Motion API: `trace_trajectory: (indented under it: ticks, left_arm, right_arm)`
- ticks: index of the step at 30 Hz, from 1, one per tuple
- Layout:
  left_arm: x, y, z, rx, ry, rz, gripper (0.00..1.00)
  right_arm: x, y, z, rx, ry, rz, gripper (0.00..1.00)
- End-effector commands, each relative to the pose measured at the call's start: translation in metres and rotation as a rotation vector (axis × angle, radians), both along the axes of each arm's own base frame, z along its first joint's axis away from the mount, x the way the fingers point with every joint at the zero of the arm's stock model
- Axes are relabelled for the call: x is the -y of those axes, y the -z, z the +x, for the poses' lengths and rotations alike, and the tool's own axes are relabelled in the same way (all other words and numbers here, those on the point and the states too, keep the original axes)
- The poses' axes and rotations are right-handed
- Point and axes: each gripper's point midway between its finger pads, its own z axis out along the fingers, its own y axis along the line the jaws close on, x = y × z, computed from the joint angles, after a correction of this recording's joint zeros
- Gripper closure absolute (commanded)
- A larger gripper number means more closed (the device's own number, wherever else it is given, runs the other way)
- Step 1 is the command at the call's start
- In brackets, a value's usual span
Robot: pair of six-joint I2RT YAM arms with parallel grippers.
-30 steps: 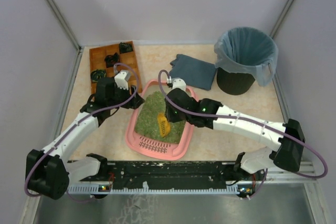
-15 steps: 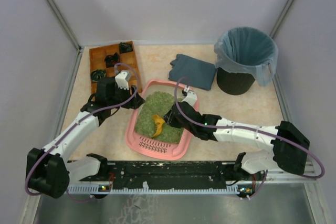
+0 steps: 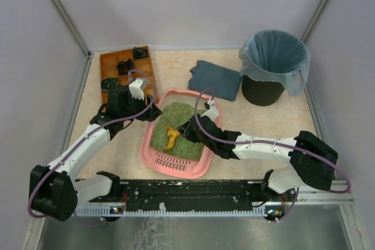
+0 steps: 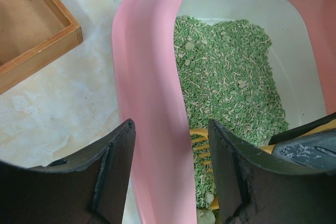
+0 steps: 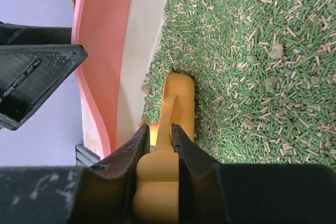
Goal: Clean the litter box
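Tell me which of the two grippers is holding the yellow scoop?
The right gripper: its jaws are shut on the scoop handle over the green litter. The left gripper only straddles the pink litter box wall and holds no tool.
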Motion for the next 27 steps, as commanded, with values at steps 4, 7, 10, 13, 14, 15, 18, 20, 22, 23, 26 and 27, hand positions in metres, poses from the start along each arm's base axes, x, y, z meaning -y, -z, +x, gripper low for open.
trace_trajectory:
  ticks: [4, 7, 10, 13, 14, 15, 18, 20, 22, 23, 26, 27]
  left_arm:
    - [0.002, -0.012, 0.003, 0.026, 0.019, -0.007, 0.37]
    - [0.002, -0.012, 0.004, 0.028, 0.020, -0.007, 0.36]
    - [0.002, -0.012, 0.004, 0.026, 0.020, -0.006, 0.37]
    - [0.002, -0.011, 0.004, 0.025, 0.019, -0.004, 0.37]
    - [0.002, -0.012, 0.004, 0.027, 0.018, -0.004, 0.37]
    - [0.002, -0.012, 0.004, 0.026, 0.018, -0.003, 0.37]
    - [0.002, -0.012, 0.004, 0.025, 0.020, -0.005, 0.37]
    - [0.002, -0.012, 0.004, 0.026, 0.019, -0.004, 0.37]
    - [0.002, -0.012, 0.004, 0.025, 0.019, -0.005, 0.37]
    - [0.002, -0.012, 0.004, 0.025, 0.019, -0.005, 0.37]
    - [0.002, -0.011, 0.004, 0.022, 0.021, -0.006, 0.37]
    - [0.002, -0.011, 0.004, 0.022, 0.020, -0.005, 0.37]
  right_arm:
    - [0.012, -0.019, 0.013, 0.018, 0.052, 0.113, 1.00]
    - [0.029, -0.029, 0.021, 0.040, 0.095, 0.122, 1.00]
    - [0.044, -0.039, 0.025, 0.055, 0.123, 0.130, 1.00]
    - [0.057, -0.046, 0.024, 0.071, 0.149, 0.134, 1.00]
    - [0.061, -0.047, 0.024, 0.076, 0.156, 0.132, 1.00]
    - [0.065, -0.048, 0.024, 0.082, 0.166, 0.127, 1.00]
    - [0.079, -0.055, 0.025, 0.113, 0.190, 0.105, 1.00]
    - [0.089, -0.063, 0.027, 0.151, 0.208, 0.080, 1.00]
    - [0.098, -0.070, 0.029, 0.189, 0.218, 0.040, 1.00]
    - [0.101, -0.075, 0.029, 0.207, 0.219, 0.021, 1.00]
    - [0.110, -0.085, 0.032, 0.260, 0.216, -0.057, 1.00]
    - [0.113, -0.087, 0.032, 0.273, 0.210, -0.084, 1.00]
